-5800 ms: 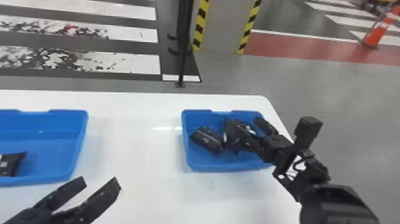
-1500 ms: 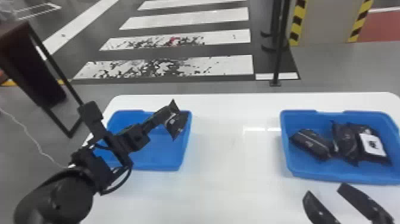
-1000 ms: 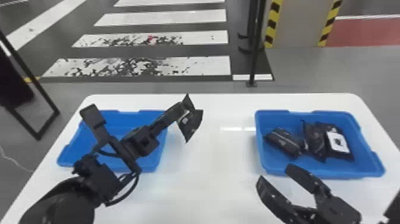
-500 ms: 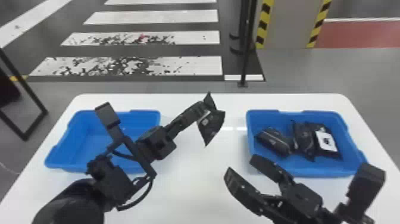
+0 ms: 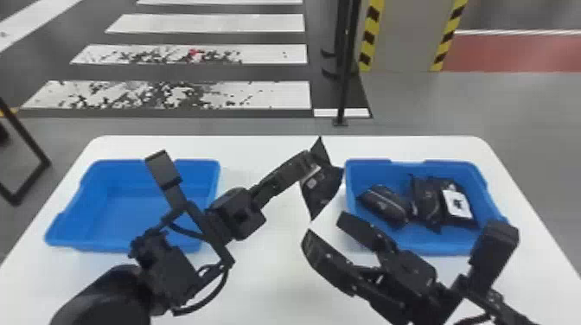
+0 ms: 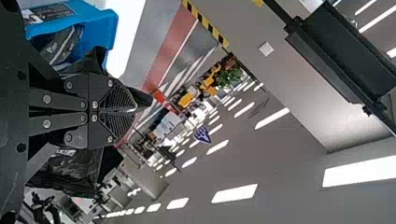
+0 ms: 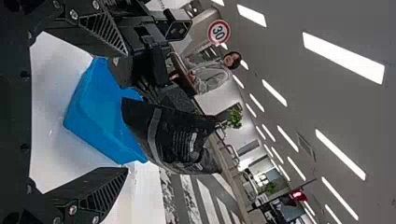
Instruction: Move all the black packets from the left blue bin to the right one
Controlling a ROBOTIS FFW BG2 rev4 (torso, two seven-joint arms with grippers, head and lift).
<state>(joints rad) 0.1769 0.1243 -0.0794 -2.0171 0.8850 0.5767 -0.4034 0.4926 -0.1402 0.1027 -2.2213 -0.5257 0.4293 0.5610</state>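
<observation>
Where the head view looks, the left hand [image 5: 308,160] pinches a black packet [image 5: 322,186] beside the right bin [image 5: 436,247]. Left wrist view: fingers [image 6: 116,125] together. Right wrist view: the right hand [image 7: 127,111] gapes empty (probably for a handover).

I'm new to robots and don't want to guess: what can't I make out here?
- Held packet's middle: left wrist view, behind the left gripper.
- Part of the left bin: head view, behind the left arm.
- Print on the white label: head view, too small.
</observation>
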